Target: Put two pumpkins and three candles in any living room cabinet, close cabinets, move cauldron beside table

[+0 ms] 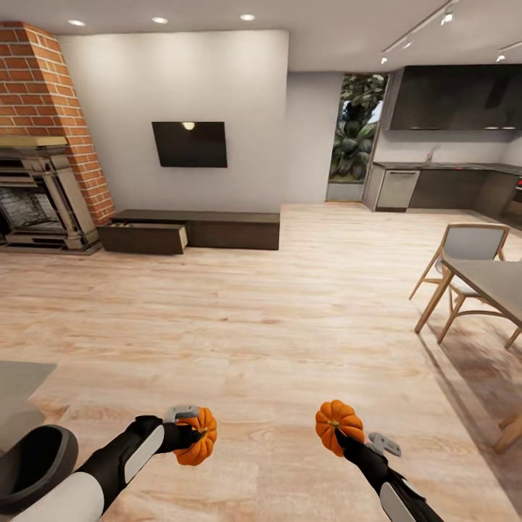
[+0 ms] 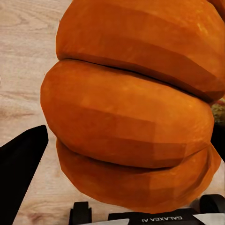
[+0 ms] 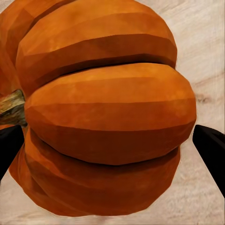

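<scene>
Each gripper, left (image 1: 190, 436) and right (image 1: 346, 435), clamped on a pumpkin (image 1: 197, 436) (image 1: 338, 426), the robot heads for the cabinet (image 1: 190, 230), far ahead, one drawer (image 1: 143, 236) open; next likely a drive closer.

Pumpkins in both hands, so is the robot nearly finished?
Not nearly. In hand: the left tool grips one pumpkin, the right tool grips the other pumpkin. Ready: the cabinet across the floor has a drawer open. Left: storing both pumpkins, the candles, closing up, and placing the cauldron beside a table.
</scene>
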### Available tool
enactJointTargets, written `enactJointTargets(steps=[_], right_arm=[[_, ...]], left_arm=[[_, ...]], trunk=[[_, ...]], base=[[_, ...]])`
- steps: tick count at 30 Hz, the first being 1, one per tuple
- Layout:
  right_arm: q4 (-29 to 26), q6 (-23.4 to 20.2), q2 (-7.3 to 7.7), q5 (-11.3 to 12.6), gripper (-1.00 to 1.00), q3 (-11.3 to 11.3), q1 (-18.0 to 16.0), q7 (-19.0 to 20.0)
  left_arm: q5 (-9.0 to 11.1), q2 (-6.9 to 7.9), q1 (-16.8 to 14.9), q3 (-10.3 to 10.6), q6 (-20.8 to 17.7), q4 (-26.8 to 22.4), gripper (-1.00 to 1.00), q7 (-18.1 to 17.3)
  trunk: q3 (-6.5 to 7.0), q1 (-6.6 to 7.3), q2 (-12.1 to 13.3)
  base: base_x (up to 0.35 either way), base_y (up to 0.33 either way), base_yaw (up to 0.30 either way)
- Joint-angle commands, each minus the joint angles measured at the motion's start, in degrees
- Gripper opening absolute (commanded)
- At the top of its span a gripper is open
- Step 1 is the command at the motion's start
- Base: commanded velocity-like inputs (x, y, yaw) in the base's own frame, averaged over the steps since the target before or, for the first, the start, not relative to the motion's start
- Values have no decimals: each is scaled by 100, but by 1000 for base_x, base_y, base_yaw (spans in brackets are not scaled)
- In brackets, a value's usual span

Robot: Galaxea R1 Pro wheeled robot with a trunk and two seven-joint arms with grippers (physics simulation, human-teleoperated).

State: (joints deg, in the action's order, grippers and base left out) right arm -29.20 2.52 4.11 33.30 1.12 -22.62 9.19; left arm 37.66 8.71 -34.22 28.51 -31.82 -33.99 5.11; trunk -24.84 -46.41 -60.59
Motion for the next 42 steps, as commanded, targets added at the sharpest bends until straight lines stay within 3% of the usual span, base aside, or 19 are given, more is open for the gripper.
enactJointTargets(steps=[1,30,42], right_arm=[[2,21,3,62,-100,11,-5,22],[8,21,3,62,-100,11,-5,-4],[8,21,3,62,-100,3,-5,-5]], left_arm=[[58,8,-6,41,-11,-15,-100,66],[56,5,-6,42,0,-11,-100,69],[-56,0,-6,49,0,-11,-100,77]], trunk=[[-6,-3,-4],[-6,-3,-4],[-6,-3,-4]], base=[[283,0,0],[280,0,0],[278,0,0]])
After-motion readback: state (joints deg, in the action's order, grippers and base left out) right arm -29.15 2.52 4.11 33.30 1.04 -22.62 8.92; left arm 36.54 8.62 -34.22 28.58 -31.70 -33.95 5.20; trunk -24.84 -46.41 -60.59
